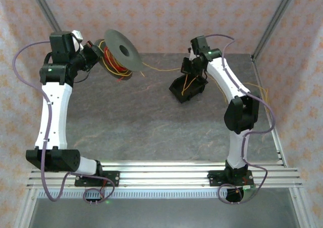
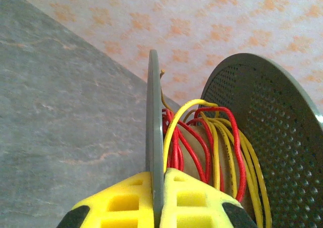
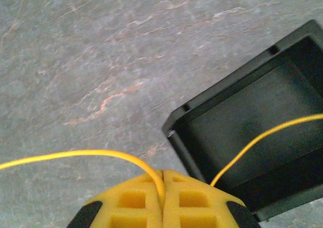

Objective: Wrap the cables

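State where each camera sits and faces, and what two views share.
Top external: above, behind the bases, looking down on the table; both arms show.
Left wrist: looks along the left tool, shut on the spool, cables beyond.
Right wrist: facing down at a black tray; right tool pinches a yellow cable.
Shared: top and left wrist show the spool.
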Robot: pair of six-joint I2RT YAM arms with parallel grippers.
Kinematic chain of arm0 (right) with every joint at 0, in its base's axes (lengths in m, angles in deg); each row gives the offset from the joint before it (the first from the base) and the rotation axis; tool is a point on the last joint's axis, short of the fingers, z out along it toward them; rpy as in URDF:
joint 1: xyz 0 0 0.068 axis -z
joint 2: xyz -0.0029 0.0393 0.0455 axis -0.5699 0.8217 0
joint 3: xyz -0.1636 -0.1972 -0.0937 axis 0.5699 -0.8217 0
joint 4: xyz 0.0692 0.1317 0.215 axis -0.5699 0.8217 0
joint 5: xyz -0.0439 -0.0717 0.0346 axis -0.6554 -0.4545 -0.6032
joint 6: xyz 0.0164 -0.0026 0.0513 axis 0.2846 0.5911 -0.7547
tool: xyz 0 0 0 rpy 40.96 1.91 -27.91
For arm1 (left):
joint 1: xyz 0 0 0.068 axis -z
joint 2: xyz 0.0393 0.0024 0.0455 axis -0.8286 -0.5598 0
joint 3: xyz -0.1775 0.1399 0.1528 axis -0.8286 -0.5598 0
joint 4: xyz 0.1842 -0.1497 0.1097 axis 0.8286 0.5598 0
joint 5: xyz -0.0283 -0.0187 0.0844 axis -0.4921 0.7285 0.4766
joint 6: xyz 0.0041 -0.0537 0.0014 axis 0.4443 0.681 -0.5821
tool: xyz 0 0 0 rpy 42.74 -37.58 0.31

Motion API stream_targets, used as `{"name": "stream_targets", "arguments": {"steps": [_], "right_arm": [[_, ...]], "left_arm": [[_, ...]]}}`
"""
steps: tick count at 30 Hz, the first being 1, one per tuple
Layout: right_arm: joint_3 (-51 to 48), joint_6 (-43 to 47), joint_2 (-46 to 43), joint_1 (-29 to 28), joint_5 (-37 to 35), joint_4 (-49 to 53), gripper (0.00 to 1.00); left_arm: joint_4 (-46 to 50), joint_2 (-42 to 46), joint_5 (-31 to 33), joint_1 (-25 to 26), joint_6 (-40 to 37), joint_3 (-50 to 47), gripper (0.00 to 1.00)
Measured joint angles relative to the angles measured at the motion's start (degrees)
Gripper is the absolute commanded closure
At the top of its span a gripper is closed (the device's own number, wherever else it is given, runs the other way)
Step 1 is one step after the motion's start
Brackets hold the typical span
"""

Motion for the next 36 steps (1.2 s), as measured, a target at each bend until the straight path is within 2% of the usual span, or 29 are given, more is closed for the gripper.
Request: {"name": "stream_targets", "arguments": {"steps": [12, 18, 26, 32, 36], "right_arm": [[-3.74, 9.49, -8.33, -16.79, -2.03, -1.79, 1.0], [0.22, 13.18, -8.41, -22.03, 1.49, -1.44, 1.0], [5.22, 14.08, -10.6, -23.65, 7.65, -1.84, 1.0], [11.34, 14.08, -10.73, -23.65, 7.56, -1.64, 1.0], [18.27, 14.08, -8.55, -23.39, 5.11, 0.79, 1.0]], "left_arm": [[-0.17, -6.12, 17.73, 0.61, -2.08, 1.95, 1.0], [-0.17, -12.2, 26.08, 6.32, -7.41, 6.29, 1.0], [0.48, -16.55, 30.16, 12.85, -13.77, 6.38, 1.0], [0.31, -16.7, 31.34, 16.37, -17.81, 4.04, 1.0], [-0.28, -16.63, 29.97, 18.4, -19.82, 2.03, 1.0]]}}
